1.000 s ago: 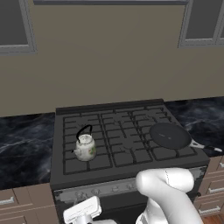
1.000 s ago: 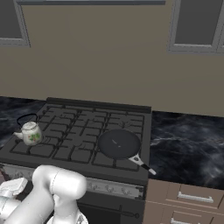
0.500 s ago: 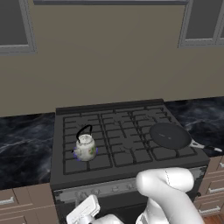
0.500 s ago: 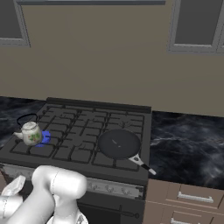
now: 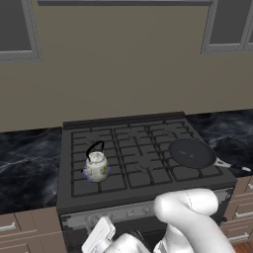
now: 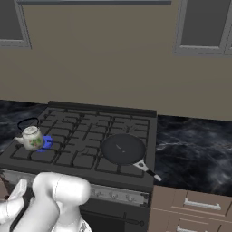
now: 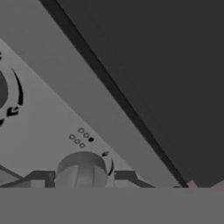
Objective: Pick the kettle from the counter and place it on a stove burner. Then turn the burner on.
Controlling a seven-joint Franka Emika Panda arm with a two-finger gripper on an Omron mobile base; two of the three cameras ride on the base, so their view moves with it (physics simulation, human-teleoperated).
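The white kettle (image 5: 96, 167) (image 6: 32, 138) stands upright on the front-left stove burner (image 5: 91, 179), and a blue flame (image 6: 46, 143) glows under it. My gripper (image 7: 82, 180) is low in front of the stove (image 5: 143, 148), at its grey knob strip. In the hand view its two dark fingertips (image 7: 40, 179) sit on either side of a round grey knob (image 7: 82, 167), so it is open around that knob. In the left base view my white hand (image 5: 100, 236) is below the strip's left part.
A dark frying pan (image 5: 190, 152) (image 6: 122, 148) rests on the front-right burner, its handle reaching over the stove's edge. The black marble counter (image 5: 24, 158) (image 6: 190, 145) flanks the stove on both sides. Brown drawers (image 6: 199, 206) stand below. A second knob (image 7: 3, 89) is at the hand view's left edge.
A blue flame has appeared under the kettle. My hand at the knob strip has rolled a little. Kettle and pan have not moved.
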